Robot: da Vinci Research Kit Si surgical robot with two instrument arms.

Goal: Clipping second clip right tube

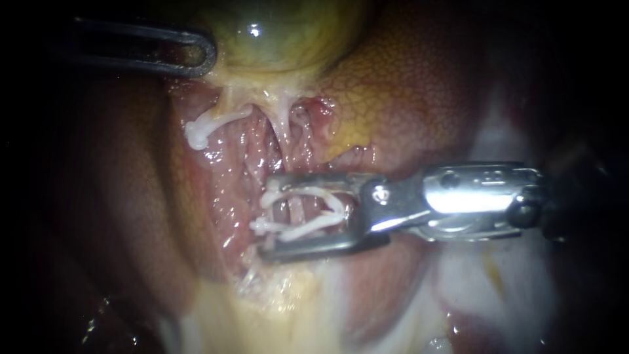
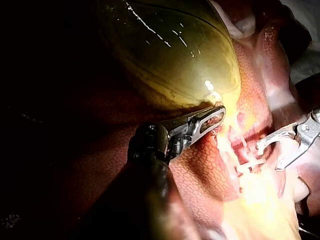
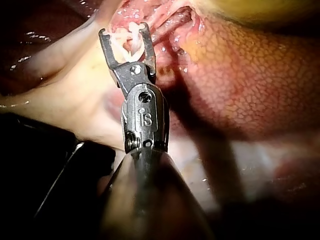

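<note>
**Open jaws astride the right tube, clip in the gap**

Endoscope first. Right instrument [image 1: 264, 216] in from the right, jaws spread wide, not yet closed. Between them a white clip [image 1: 308, 210], two arms splayed toward the jaw tips and joined near the hinge. Across the gap, the right tube [image 1: 290, 213], thin and pink, down from the gallbladder [image 1: 288, 33]. Contact between clip arms and jaws: hard to call. Up at the left, left instrument [image 1: 206, 52], one dark looped jaw seen flat-on, tip against the gallbladder's pale fringe. Just below that, a closed white clip [image 1: 196, 134] with a knobbed end.

Over to the left wrist view, and here comes the side-on look missing from the endoscope. Left instrument [image 2: 220, 112] with jaws clamped together on the lower edge of the gallbladder [image 2: 170, 55], green sac bulging ahead. Right instrument [image 2: 268, 157] beside and ahead of it, plainly open.

Right wrist view: straight down the shaft. Right instrument [image 3: 124, 30] forked open, white clip [image 3: 131, 40] bunched in the fork, tube lost behind it.

Under everything, liver [image 1: 419, 85], mottled red-brown, wet and glistening. Pale yellow tissue [image 1: 275, 308] below the open jaws. Edges of the endoscope view mostly sunk in dark. Left shaft cut off at the endoscope's left edge.
</note>
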